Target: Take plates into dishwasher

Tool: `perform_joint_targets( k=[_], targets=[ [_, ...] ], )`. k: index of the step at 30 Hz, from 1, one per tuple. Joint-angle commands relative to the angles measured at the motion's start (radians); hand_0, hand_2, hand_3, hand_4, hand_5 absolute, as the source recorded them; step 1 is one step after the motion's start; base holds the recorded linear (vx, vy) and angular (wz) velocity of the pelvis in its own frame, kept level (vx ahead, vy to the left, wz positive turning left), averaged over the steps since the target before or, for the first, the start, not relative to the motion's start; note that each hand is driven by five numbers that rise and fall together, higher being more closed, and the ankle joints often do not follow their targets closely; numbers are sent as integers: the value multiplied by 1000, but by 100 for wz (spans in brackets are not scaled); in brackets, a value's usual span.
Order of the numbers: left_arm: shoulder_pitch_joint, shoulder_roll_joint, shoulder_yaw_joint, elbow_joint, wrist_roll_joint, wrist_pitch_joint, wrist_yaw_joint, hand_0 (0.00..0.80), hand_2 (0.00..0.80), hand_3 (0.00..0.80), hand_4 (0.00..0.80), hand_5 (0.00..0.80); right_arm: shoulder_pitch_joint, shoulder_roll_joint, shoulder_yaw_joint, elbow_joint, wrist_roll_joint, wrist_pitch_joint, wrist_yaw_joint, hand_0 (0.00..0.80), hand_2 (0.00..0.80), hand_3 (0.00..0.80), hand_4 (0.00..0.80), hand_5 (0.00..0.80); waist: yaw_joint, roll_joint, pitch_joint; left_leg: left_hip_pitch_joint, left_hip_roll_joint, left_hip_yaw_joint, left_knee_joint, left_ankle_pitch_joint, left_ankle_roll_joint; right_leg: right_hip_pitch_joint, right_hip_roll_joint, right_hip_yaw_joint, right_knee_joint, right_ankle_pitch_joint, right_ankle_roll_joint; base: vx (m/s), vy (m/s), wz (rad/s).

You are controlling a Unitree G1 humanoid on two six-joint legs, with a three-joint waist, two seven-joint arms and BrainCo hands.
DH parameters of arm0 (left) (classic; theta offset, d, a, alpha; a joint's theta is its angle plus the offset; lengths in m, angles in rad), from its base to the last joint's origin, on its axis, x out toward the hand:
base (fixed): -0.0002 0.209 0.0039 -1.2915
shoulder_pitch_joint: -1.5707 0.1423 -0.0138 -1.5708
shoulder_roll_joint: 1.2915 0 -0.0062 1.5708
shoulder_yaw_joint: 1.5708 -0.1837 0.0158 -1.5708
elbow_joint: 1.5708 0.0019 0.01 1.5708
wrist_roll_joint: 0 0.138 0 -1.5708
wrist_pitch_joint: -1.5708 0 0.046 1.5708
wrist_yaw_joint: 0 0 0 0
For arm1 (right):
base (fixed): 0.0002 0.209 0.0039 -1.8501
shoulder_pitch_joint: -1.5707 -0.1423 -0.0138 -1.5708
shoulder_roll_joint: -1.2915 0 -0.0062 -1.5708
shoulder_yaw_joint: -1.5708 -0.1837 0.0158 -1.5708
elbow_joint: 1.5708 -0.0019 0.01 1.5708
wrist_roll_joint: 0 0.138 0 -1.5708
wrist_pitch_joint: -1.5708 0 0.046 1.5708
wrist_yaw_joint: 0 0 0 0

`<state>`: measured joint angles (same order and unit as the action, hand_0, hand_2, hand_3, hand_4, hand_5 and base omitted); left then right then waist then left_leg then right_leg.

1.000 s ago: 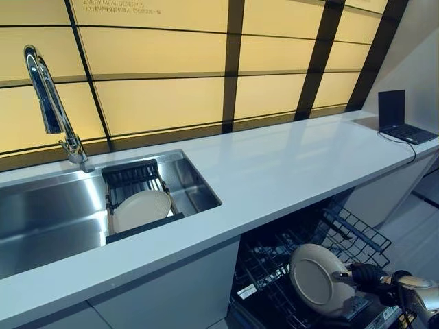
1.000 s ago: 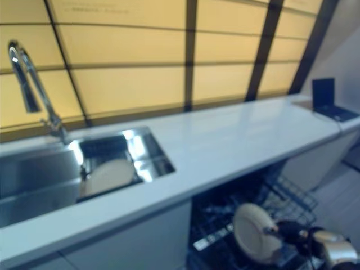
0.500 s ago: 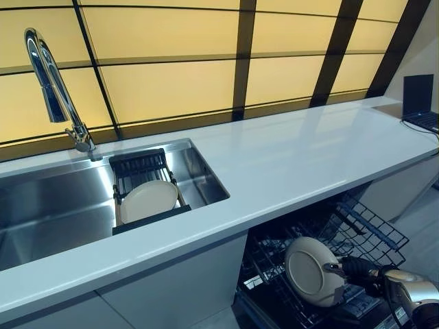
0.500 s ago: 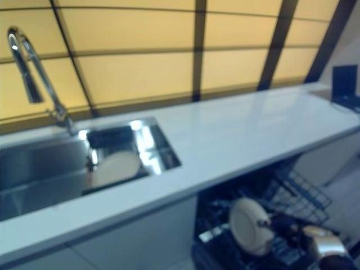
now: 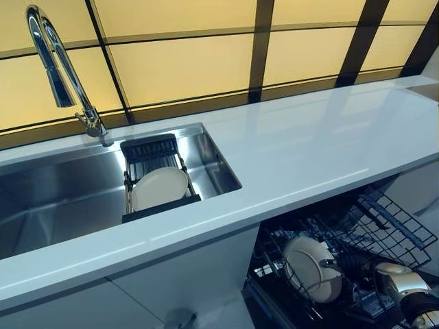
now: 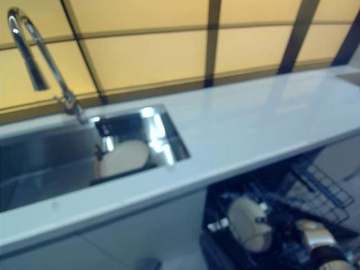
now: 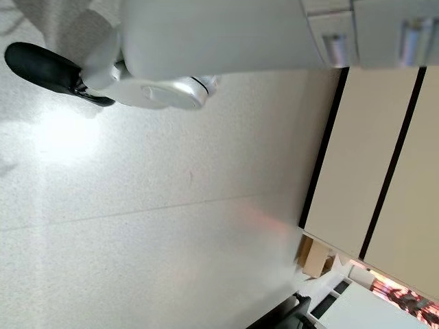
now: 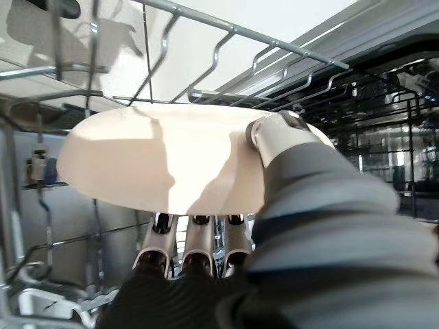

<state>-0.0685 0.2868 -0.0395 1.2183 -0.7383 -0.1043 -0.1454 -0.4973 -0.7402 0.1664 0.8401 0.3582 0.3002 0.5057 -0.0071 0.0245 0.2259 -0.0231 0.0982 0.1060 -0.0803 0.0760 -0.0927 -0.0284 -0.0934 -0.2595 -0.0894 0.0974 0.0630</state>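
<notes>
Your right hand (image 5: 353, 264) is low in the open dishwasher, pinching a cream plate (image 5: 310, 269): in the right wrist view the thumb (image 8: 274, 133) lies over the plate's near face and the fingers (image 8: 199, 240) curl behind it, so the grip is closed on the plate. The plate stands on edge, its face turned roughly toward the sink side, and it sits to the left of your hand, down among the wires of the lower rack (image 5: 288, 274). What matters next is how the plate's edge lines up with the rack tines: I judge it is at or nearly in a slot, but you cannot tell from here whether the lower rim is seated between two tines or resting on top of one. Keep it upright and ease it down along its own plane before you let go. A second plate (image 5: 159, 188) waits in the drainer (image 5: 147, 147) in the sink (image 5: 55, 199), well apart. Your left hand shows in no view.
</notes>
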Motion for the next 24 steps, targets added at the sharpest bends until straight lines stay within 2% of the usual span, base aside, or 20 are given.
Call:
perform_joint_targets(
  k=[1, 17, 18, 19, 24],
  targets=[
    [-90, 23, -53, 3, -37, -34, 11, 0, 0, 0, 0, 0, -90, 48, 70, 63, -66, -61, -29, 800, 800, 800, 800, 800, 30, -38, 12, -29, -37, 23, -7, -2, 32, 4, -26, 13, 3, 0, 30, 0, 0, 0],
    [-113, 20, -64, 2, -40, -33, 8, 0, 0, 0, 0, 0, -120, 82, 101, 119, -116, -88, -43, 800, 800, 800, 800, 800, 38, -18, 27, -36, -46, 13, -7, -2, 30, -2, -32, 9, 8, -2, 27, -1, 0, 0],
    [-114, 21, -64, 0, -39, -31, 11, 0, 0, 0, 0, 0, -117, 81, 101, 118, -117, -88, -57, 618, 618, 618, 618, 618, 38, -19, 27, -35, -46, 13, -7, -2, 31, -1, -32, 8, 8, -2, 27, 0, 0, 0],
    [-112, 21, -64, -2, -37, -29, 14, 0, 0, 0, 0, 0, -114, 78, 98, 118, -111, -80, -51, 0, 0, 0, 0, 0, 38, -21, 26, -32, -45, 12, -7, -2, 31, 1, -31, 10, 9, -2, 27, 0, 0, 0],
    [-110, 24, -61, -2, -27, -23, 12, 0, 0, 0, 0, 0, -110, 49, 90, 85, -97, -53, -51, 0, 0, 0, 0, 0, 32, -32, 21, -22, -39, 15, -7, -4, 30, 9, -27, 14, 9, -3, 27, 27, -5, 1]
  ],
)
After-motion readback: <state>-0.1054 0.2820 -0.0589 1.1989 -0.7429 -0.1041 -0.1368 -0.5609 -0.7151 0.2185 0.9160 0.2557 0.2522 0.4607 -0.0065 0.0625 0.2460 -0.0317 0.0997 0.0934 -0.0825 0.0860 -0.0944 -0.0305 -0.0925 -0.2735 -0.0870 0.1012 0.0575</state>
